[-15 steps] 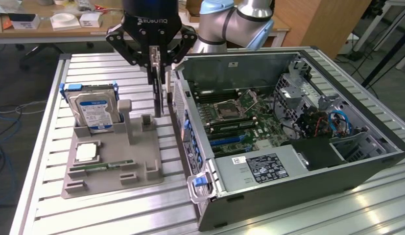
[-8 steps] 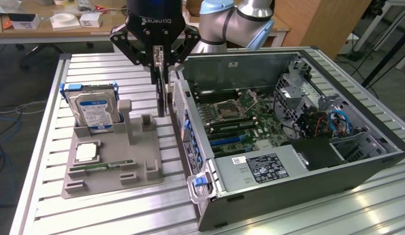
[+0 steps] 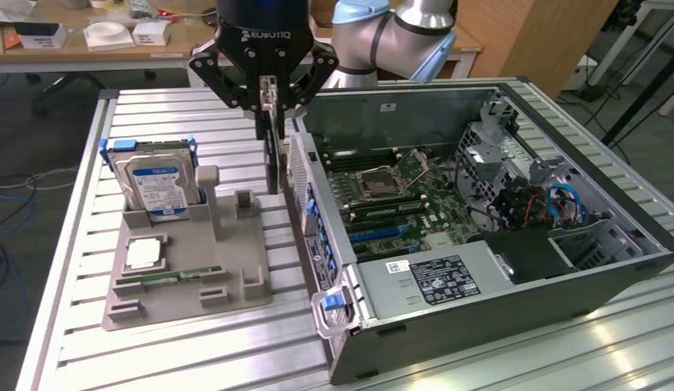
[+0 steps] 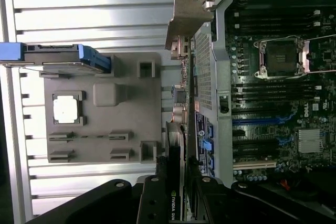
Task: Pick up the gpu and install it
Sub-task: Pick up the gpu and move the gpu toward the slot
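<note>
A: Where's the gpu [image 3: 274, 155]?
B: Gripped edge-on in the black hand [image 3: 269, 104], a thin dark card hanging upright over the ribbed metal desk [image 3: 86, 269], between grey moulded holder [image 3: 241, 244] and open computer case [image 3: 597, 293].

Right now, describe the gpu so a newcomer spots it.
Start at the open computer case; the gray parts holder sits on the exterior view's left of it. Between them the gripper holds the gpu hanging edge-on. It's the thin dark card, unlike the blue-labelled hard drive standing in the holder.
</note>
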Robot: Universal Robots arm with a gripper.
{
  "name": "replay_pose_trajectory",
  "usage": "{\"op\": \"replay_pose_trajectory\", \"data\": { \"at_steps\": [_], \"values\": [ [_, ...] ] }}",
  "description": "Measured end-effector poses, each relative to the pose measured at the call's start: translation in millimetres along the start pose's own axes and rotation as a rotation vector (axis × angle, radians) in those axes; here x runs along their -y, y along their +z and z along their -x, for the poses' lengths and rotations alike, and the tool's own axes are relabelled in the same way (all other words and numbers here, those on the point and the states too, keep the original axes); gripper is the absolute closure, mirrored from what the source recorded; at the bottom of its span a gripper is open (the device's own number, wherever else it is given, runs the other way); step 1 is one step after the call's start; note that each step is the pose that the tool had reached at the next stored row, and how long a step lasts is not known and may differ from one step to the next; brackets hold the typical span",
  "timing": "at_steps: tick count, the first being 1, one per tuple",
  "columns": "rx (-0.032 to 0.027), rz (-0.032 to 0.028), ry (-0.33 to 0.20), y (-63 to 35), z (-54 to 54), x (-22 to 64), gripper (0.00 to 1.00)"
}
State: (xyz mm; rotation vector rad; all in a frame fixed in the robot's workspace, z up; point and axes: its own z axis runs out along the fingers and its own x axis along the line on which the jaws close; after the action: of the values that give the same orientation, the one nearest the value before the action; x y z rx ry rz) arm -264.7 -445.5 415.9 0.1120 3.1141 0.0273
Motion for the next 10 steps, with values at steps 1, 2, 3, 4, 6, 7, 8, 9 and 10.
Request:
{"op": "replay_pose_trajectory", "data": {
  "at_steps": [1, 2, 3, 4, 6, 7, 8, 9, 10],
  "values": [
    [0.0000, -0.0001, 0.000, 0.0, 0.4, 0.0, 0.74],
    [0.0000, 0.0000, 0.000, 0.0, 0.9, -0.1, 0.74],
    [0.0000, -0.0001, 0.000, 0.0, 1.3, -0.1, 0.74],
    [0.0000, 0.0000, 0.000, 0.0, 1.8, -0.1, 0.74],
    [-0.0001, -0.0001, 0.000, 0.0, 2.5, -0.2, 0.74],
    [0.0000, -0.0001, 0.000, 0.0, 2.9, -0.2, 0.74],
    [0.0000, 0.0000, -0.001, 0.1, 3.3, -0.3, 0.74],
    [0.0000, 0.0000, -0.001, 0.1, 3.7, -0.3, 0.74],
    [-0.0001, -0.0001, -0.001, 0.1, 4.2, -0.3, 0.74]
  ]
}}
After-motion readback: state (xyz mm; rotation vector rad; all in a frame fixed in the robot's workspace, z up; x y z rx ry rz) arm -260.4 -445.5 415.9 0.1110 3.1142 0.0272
